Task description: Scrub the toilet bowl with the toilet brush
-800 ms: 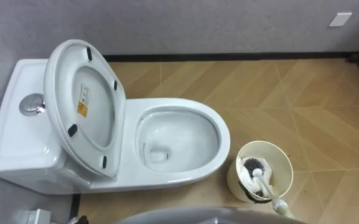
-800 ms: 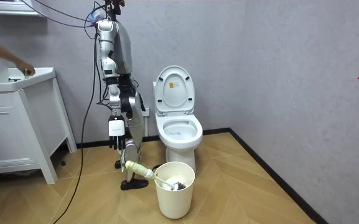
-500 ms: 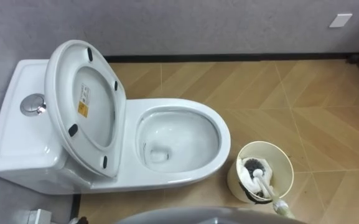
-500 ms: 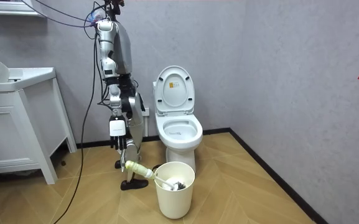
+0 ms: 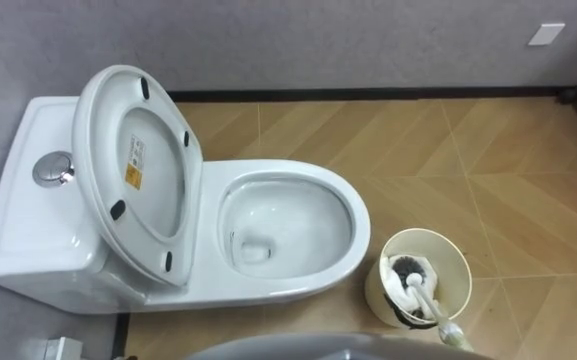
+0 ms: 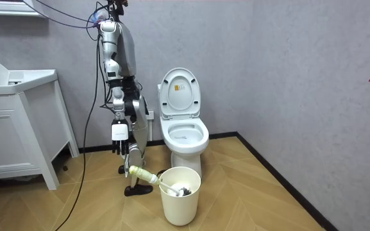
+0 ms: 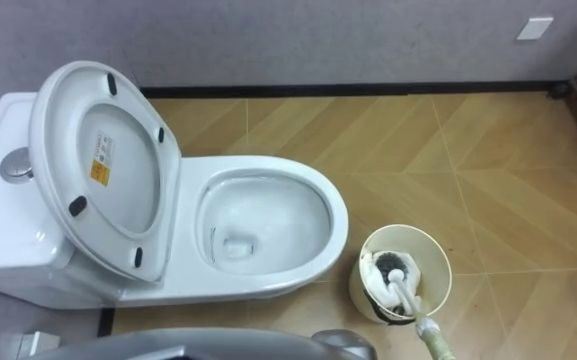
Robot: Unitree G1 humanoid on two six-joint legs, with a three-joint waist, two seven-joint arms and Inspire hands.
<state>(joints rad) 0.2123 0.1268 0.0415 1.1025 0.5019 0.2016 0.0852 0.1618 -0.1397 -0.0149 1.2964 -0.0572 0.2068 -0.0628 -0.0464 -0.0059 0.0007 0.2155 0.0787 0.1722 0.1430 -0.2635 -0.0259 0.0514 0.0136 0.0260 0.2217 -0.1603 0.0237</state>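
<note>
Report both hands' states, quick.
Left hand: cannot be told.
Right hand: hangs above the toilet brush handle; state cannot be told.

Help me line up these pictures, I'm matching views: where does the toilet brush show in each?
Left eye view: toilet brush at lower right, head in the cream bin.
Right eye view: brush lower right of centre, same bin.
Room view: brush bottom centre, handle slanting toward the room view's left.
Shared landmark: the toilet with raised lid, beside the bin.

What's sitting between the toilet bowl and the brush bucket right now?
Nothing. The left eye view shows just a narrow strip of bare wood floor between the toilet bowl and the bucket.
</note>
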